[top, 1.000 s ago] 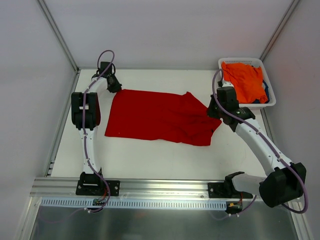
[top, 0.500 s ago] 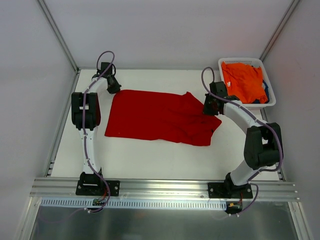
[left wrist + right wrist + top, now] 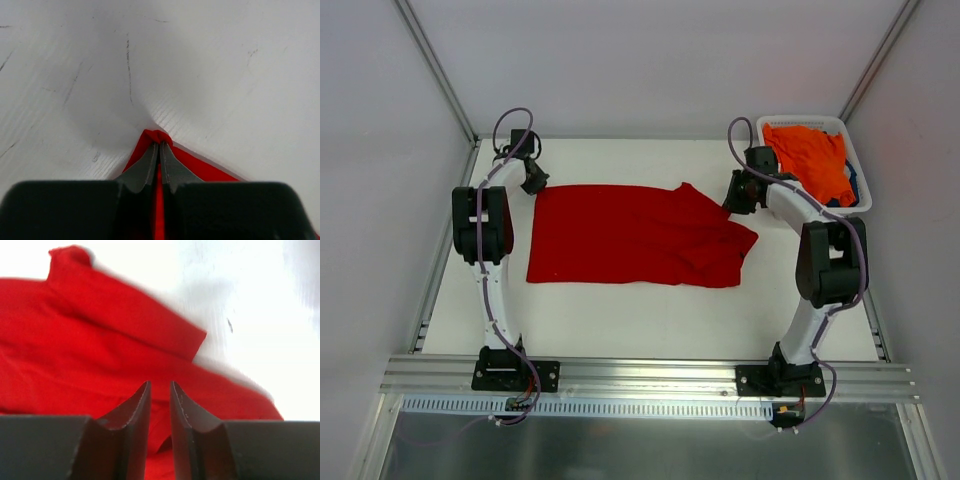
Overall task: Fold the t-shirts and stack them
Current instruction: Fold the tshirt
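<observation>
Red t-shirt [image 3: 630, 235] dragged leftward, left gripper [image 3: 160, 146] pinching its corner, right gripper [image 3: 160, 385] narrowly parted over it

The red shirt [image 3: 630, 235] is soft matt cloth. Ahead of the left hand [image 3: 160, 146], the tabletop [image 3: 200, 60] looks matt, ribbed, scuffed.

Red t-shirt [image 3: 630, 235] spread flat on desk [image 3: 620, 310], right end rumpled, far-left corner bunched. Orange t-shirt [image 3: 810, 160] heaped in basket [image 3: 800, 124], dark blue one [image 3: 853, 185] beneath.

White table [image 3: 650, 310], pale walls [image 3: 650, 60], metal rail [image 3: 650, 372]
</observation>
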